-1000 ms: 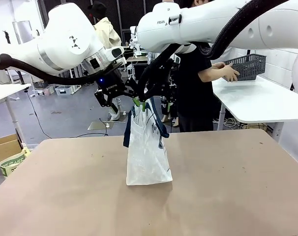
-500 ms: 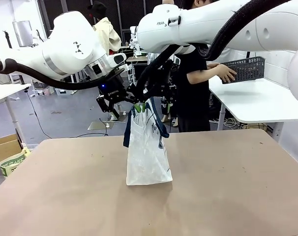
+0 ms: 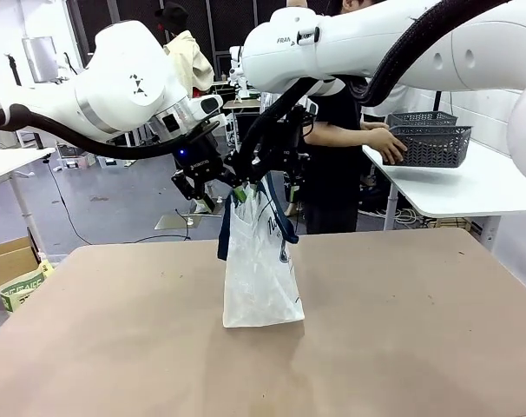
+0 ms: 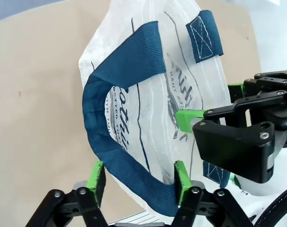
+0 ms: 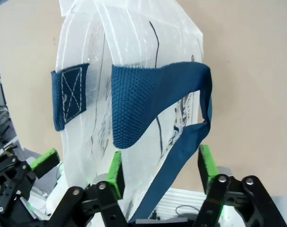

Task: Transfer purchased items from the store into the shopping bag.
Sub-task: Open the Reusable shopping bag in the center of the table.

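The whitish shopping bag [image 3: 259, 282] with navy straps stands upright at the middle of the brown table. My left gripper [image 3: 209, 191] hangs at the left of its top rim and my right gripper [image 3: 246, 186] is just beside it at the rim. In the left wrist view the left gripper [image 4: 139, 176] is open, with a blue strap [image 4: 105, 94] looping between its fingers. The right gripper [image 5: 160, 165] is open too, the other strap [image 5: 148, 94] and the bag wall [image 5: 101, 56] passing between its pads. A person holds the dark grey basket [image 3: 430, 141] over a side table; its contents are hidden.
The white side table [image 3: 471, 187] stands at the far right beyond the brown table [image 3: 402, 339]. The person's hand [image 3: 390, 144] grips the basket's near end. A cardboard box [image 3: 9, 261] sits on the floor at the left.
The person has turned and brought the basket from the back of the side table forward and lower. My left gripper edged closer to the bag's rim. The bag stays put.
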You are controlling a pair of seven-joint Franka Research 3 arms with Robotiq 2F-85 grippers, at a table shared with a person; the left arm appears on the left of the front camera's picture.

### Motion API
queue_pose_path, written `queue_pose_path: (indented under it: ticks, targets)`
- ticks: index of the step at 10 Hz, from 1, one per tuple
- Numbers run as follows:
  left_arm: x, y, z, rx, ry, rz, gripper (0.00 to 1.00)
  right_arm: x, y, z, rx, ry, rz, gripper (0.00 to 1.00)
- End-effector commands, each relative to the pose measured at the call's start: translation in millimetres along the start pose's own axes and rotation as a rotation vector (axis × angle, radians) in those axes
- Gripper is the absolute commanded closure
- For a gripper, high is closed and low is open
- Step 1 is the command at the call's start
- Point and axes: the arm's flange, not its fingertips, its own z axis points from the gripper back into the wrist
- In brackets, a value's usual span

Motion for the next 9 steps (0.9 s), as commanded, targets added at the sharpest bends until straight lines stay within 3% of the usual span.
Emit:
queue_pose_path:
  ticks: [1, 2, 3, 6, 9]
  targets:
    - [-2.3, 1.8, 1.6, 0.008, -0.019, 0.019, 0.77, -3.4, 3.1, -3.8, 0.043, 0.009, -0.019, 0.78]
    - [-2.4, 2.5, 1.4, 0.006, -0.018, 0.022, 0.96, -3.6, 3.5, -5.5, 0.045, 0.016, -0.016, 0.97]
    - [-2.8, 2.7, 1.6, 0.001, -0.016, 0.024, 1.00, -4.1, 3.6, -6.5, 0.049, 0.025, -0.020, 1.00]
    - [-4.9, 4.0, 3.0, 0.005, -0.019, 0.021, 1.00, -10.7, 0.6, -7.8, 0.002, 0.031, 0.032, 1.00]
    - [-10.5, 15.6, 7.7, 0.042, -0.022, 0.036, 1.00, -27.6, -14.2, -3.9, -0.108, 0.079, 0.191, 1.00]
